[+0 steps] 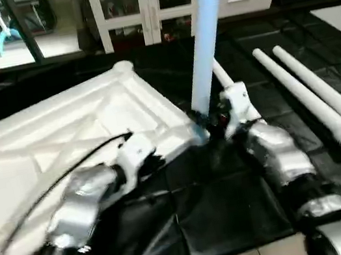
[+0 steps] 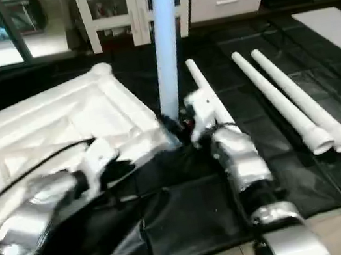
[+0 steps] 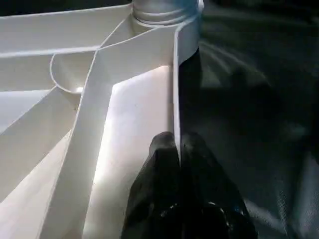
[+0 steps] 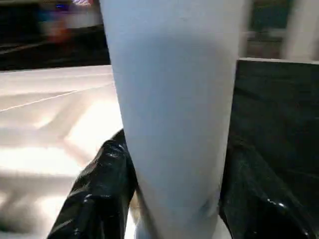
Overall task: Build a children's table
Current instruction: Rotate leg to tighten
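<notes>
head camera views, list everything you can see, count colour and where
table top: 1, white, ribbed underside up, on the black mat, left
upright leg: 1, white, standing at the top's near right corner
loose legs: 3, white, lying on the mat, right
mat: 1, black, covering a work table
cabinet: 1, white, glass doors, at the back
left gripper: 1, black fingers pinching the top's edge wall
right gripper: 1, black fingers clamped round the upright leg

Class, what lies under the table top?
Black sheeting lies under the top. What it covers beneath the top is hidden.
</notes>
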### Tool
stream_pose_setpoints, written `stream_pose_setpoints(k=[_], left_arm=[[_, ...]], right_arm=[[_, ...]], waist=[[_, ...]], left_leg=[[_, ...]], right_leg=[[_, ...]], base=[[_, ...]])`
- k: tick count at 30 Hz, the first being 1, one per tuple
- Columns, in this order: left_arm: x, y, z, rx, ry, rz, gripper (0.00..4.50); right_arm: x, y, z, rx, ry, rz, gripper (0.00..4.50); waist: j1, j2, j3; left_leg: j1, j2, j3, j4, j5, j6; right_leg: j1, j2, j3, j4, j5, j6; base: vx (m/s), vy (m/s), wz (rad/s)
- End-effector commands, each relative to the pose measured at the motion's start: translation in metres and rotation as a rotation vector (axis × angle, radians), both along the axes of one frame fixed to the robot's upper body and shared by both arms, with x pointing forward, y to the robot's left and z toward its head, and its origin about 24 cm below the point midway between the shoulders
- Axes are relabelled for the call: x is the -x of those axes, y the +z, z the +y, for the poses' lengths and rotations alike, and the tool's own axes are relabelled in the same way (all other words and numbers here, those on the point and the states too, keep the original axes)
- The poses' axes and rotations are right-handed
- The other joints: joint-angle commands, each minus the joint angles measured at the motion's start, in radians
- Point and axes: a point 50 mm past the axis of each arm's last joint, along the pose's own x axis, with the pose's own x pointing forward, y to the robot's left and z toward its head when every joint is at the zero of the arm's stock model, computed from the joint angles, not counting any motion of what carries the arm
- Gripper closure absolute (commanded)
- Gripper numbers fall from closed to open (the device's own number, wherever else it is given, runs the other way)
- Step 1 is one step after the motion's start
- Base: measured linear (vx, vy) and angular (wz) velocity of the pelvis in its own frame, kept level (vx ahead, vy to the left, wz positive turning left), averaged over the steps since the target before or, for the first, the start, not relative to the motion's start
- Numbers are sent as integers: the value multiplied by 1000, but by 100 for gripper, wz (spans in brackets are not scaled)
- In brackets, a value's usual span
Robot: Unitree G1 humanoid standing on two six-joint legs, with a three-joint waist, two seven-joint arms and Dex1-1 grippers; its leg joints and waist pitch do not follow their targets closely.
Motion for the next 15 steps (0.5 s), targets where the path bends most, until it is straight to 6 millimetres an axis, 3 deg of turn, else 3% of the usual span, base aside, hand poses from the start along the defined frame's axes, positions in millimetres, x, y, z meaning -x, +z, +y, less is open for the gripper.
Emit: stream_pose_setpoints(k=[1,4,6,7,10,11,13,15], left_arm=[[4,-20,-19,-19,30,81,450],[-2,-16,-49,39,70,87,450],[-1,-15,-53,49,58,82,450],[-1,-14,-55,54,49,79,450],[0,-14,-53,54,39,75,450],[2,-14,-48,44,21,63,450],[6,-18,-29,8,1,57,450],[6,-19,-27,3,1,56,450]], right_arm=[[12,-47,-6,35,-191,243,252],[15,-51,18,-24,-251,283,253],[16,-52,24,-44,-237,289,253],[17,-51,27,-55,-221,286,253],[17,-49,29,-58,-193,273,253],[16,-42,30,-106,-130,229,197],[15,-22,22,-135,43,79,175],[15,-20,20,-131,55,67,152]], waist=[[-5,9,-42],[1,8,-44],[1,2,-44],[2,4,-45],[1,4,-46],[0,2,-45],[-1,5,-47],[0,2,-49]], left_leg=[[9,25,-14,-73,-237,-5],[16,23,-15,-75,-265,-12],[9,21,-16,-78,-273,-4],[8,21,-18,-78,-273,-2],[4,22,-19,-81,-267,9],[1,23,-20,-82,-280,14],[-2,24,-21,-83,-279,26],[-6,25,-20,-81,-247,45]], right_leg=[[28,-64,49,-97,-246,-220],[21,-60,48,-102,-255,-190],[25,-58,45,-101,-241,-180],[26,-60,45,-100,-238,-176],[27,-61,44,-101,-221,-170],[29,-62,44,-102,-232,-168],[32,-64,45,-101,-219,-170],[36,-63,45,-99,-173,-186]], base=[[0,0,0],[0,0,0],[0,0,0],[0,0,0],[0,0,0],[0,0,0],[0,0,0],[0,0,0]])
